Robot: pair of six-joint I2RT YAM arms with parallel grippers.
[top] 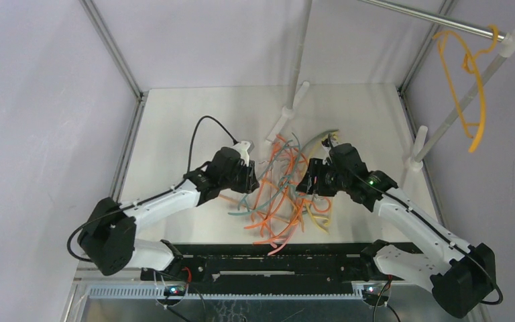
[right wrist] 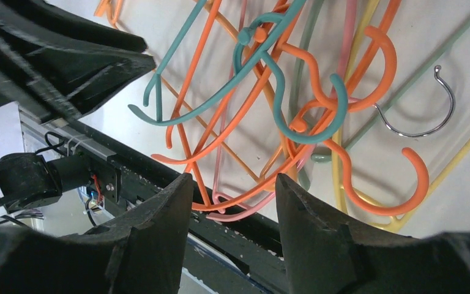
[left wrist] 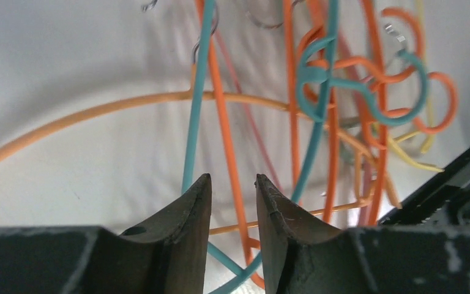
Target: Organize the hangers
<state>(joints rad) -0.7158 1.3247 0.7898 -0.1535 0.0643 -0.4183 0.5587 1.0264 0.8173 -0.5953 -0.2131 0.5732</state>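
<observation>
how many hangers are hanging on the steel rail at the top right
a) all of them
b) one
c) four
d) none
b: a single yellow-orange hanger hooks over the steel rail, while the other hangers lie tangled on the table.
</observation>
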